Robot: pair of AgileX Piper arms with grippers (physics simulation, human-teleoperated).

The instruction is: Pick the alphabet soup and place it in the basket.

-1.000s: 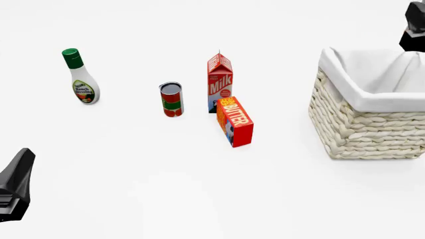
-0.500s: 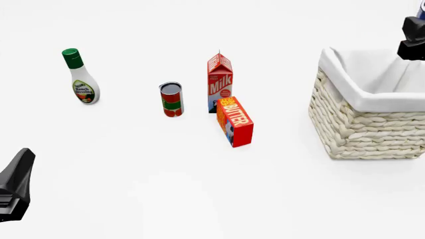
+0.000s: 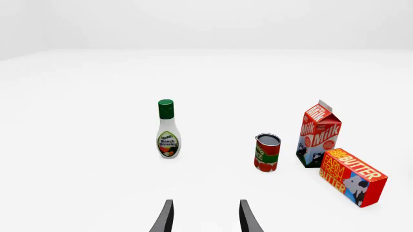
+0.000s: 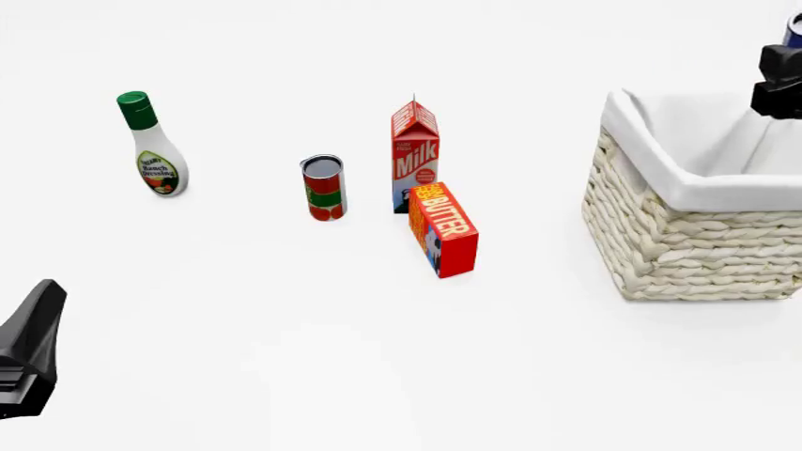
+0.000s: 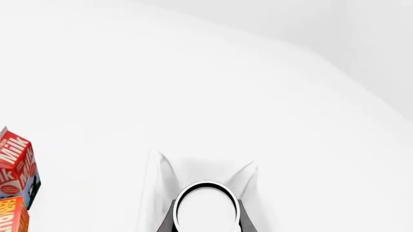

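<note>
The alphabet soup shows in the right wrist view as a silvery-white round top (image 5: 205, 209) between my right gripper's dark fingers. In the front view only a sliver of its blue label (image 4: 794, 30) shows at the right edge. My right gripper (image 4: 779, 80) is shut on it and holds it above the far right part of the cream wicker basket (image 4: 696, 235). The basket's white cloth lining (image 5: 156, 188) lies below the can. My left gripper (image 3: 205, 220) is open and empty, low at the front left (image 4: 28, 348).
A ranch dressing bottle (image 4: 153, 150), a red-and-green can (image 4: 323, 188), a milk carton (image 4: 415, 155) and a butter box (image 4: 444, 228) stand on the white table left of the basket. They also show in the left wrist view, ahead of the left gripper.
My right gripper has shifted slightly down above the basket's far side, and the can's blue label now shows at the frame edge. The left arm has not moved.
</note>
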